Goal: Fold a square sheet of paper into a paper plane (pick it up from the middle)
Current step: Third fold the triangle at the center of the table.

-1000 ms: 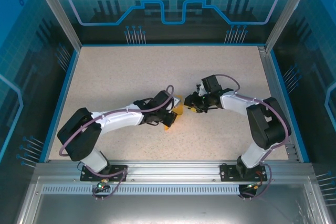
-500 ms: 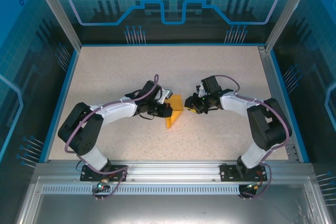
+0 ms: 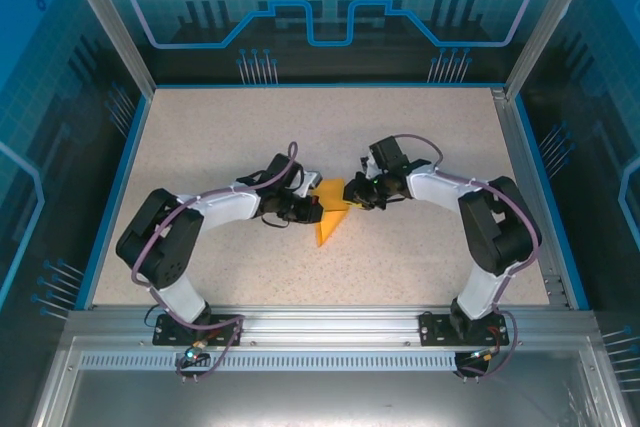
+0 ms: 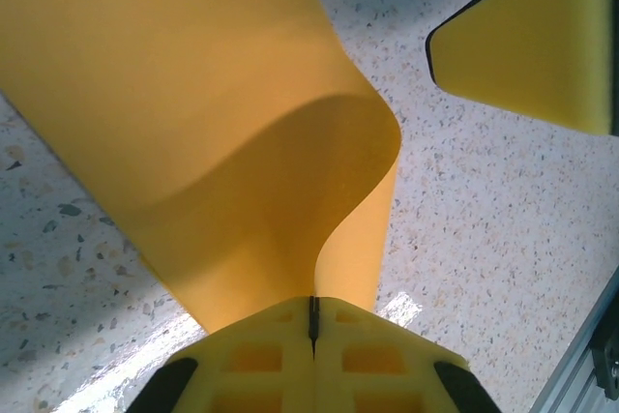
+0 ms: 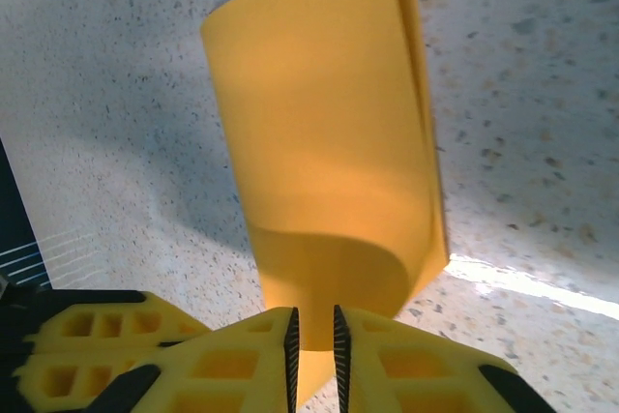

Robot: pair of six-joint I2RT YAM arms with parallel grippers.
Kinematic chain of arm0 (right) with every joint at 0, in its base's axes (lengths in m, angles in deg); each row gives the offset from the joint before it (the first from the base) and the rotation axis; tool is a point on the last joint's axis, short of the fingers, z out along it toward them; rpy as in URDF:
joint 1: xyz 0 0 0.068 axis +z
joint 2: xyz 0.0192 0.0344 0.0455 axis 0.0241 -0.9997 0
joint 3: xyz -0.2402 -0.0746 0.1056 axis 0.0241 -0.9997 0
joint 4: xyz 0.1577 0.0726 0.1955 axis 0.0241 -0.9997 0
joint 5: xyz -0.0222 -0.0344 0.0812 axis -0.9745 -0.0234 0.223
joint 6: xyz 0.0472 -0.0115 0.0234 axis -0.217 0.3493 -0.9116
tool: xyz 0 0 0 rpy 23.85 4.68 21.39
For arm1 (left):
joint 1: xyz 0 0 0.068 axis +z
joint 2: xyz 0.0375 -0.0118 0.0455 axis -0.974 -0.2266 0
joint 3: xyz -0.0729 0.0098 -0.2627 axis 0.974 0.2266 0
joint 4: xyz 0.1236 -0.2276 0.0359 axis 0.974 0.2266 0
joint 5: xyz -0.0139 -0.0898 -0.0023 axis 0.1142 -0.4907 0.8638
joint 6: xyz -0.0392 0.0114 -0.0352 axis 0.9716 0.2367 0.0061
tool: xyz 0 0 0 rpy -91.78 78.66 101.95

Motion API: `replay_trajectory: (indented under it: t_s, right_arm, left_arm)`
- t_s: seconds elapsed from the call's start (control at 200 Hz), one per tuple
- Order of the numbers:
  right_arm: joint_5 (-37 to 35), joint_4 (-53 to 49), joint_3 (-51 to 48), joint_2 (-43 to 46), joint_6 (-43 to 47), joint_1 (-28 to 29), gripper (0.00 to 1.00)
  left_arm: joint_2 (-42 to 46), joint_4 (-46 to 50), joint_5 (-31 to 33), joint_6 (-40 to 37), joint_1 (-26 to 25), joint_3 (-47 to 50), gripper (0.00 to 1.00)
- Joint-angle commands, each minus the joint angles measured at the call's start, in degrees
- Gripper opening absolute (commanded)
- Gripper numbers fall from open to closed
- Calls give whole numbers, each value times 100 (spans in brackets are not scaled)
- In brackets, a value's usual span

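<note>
The orange-yellow sheet of paper (image 3: 329, 219), folded into a long pointed wedge like a paper plane, lies mid-table with its tip toward the near edge. My left gripper (image 3: 316, 209) is shut on its left edge; in the left wrist view the pads (image 4: 280, 336) meet on the paper (image 4: 193, 94), which curls upward. My right gripper (image 3: 352, 197) reaches the wide far end from the right. In the right wrist view its jaws (image 5: 313, 321) stand a narrow gap apart with a flap of the paper (image 5: 329, 142) between them. One right fingertip (image 4: 542, 45) shows in the left wrist view.
The speckled table (image 3: 420, 127) is bounded by a blue rim and metal frame posts (image 3: 528, 47). Both arm bases sit on the metal rail (image 3: 320, 327) at the near edge.
My right gripper slid left onto the paper's far end and its jaws narrowed around it. My left gripper shifted along the left edge, still pinching.
</note>
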State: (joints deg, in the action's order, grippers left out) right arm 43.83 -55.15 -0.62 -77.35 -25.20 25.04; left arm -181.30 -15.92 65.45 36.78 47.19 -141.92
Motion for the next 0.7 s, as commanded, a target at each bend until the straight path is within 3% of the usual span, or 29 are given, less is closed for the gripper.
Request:
replay_trajectory:
  t_s: [0.0,0.695]
  right_arm:
    - [-174,-380,178,-114,125,233,19]
    - [-365,-100,-376,173,-271,723,19]
  left_arm:
    - [-162,171,73,-137,43,-106,2]
    - [-400,213,512,-246,52,-287,2]
